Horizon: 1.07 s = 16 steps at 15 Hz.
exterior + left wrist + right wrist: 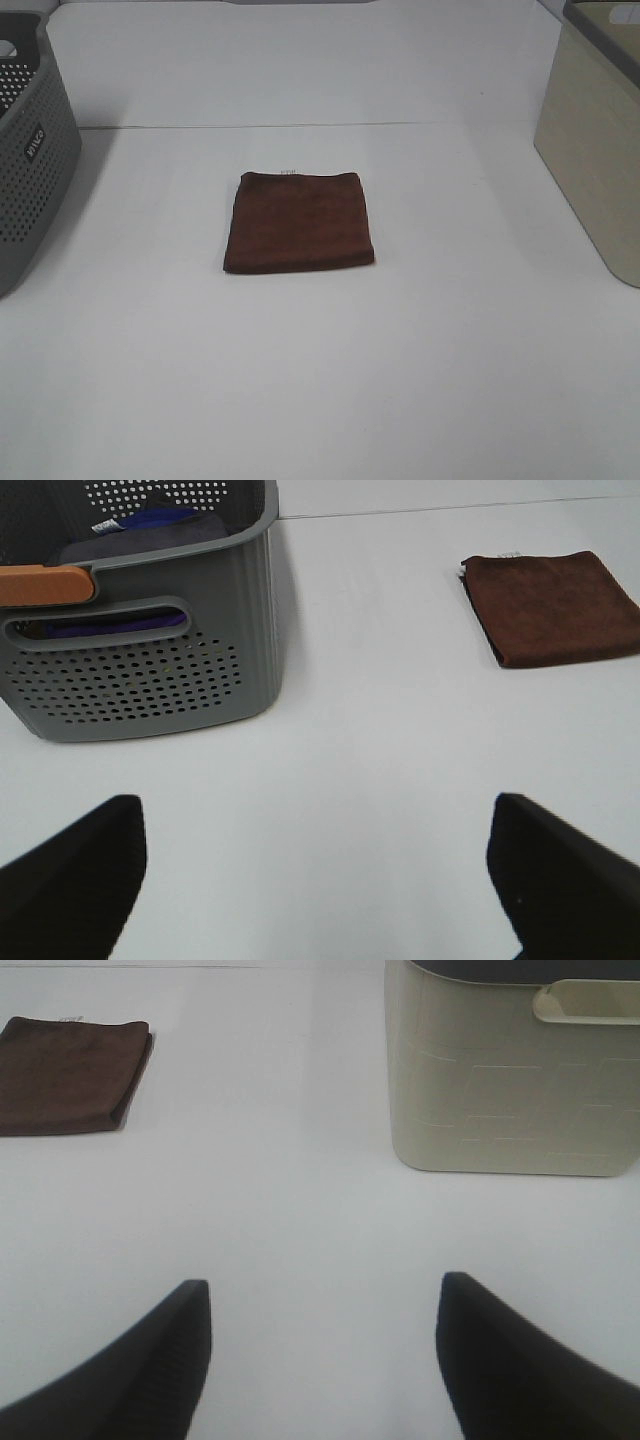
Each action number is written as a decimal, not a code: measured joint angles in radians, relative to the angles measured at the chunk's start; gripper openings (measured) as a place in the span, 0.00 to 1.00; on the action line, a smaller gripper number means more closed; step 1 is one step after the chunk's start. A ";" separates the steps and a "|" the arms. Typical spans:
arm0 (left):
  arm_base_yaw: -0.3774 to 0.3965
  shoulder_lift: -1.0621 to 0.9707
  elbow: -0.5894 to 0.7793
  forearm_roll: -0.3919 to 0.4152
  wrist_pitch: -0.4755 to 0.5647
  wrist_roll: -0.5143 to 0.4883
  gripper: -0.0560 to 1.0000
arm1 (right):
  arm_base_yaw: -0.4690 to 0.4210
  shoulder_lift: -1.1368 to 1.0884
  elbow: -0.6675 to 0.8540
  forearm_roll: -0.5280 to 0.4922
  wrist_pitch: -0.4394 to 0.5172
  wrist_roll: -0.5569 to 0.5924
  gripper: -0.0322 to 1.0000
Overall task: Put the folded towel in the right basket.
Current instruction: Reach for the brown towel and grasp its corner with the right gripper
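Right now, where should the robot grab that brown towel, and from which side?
Probably its right edge, from above, with the open right gripper. The towel lies flat on the table, so pinching its stacked layers works best, and that edge faces the beige basket.

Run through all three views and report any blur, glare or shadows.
Exterior high: flat, even light, no glare; the grey basket throws a soft shadow on the table; the towel is sharp. Left wrist: the left fingers are dark, soft-edged blurs. Right wrist: the right fingers likewise blurred; the beige basket is in focus.
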State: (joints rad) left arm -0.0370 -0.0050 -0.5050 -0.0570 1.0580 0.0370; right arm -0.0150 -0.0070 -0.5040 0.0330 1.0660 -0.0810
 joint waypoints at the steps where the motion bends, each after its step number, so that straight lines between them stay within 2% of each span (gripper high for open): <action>1: 0.000 0.000 0.000 0.000 0.000 0.000 0.88 | 0.000 0.000 0.000 0.000 0.000 0.000 0.63; 16: 0.000 0.000 0.000 0.000 0.000 0.000 0.88 | 0.000 0.000 0.000 0.000 0.000 0.000 0.63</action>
State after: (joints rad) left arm -0.0370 -0.0050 -0.5050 -0.0570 1.0580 0.0370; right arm -0.0150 -0.0070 -0.5040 0.0330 1.0660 -0.0810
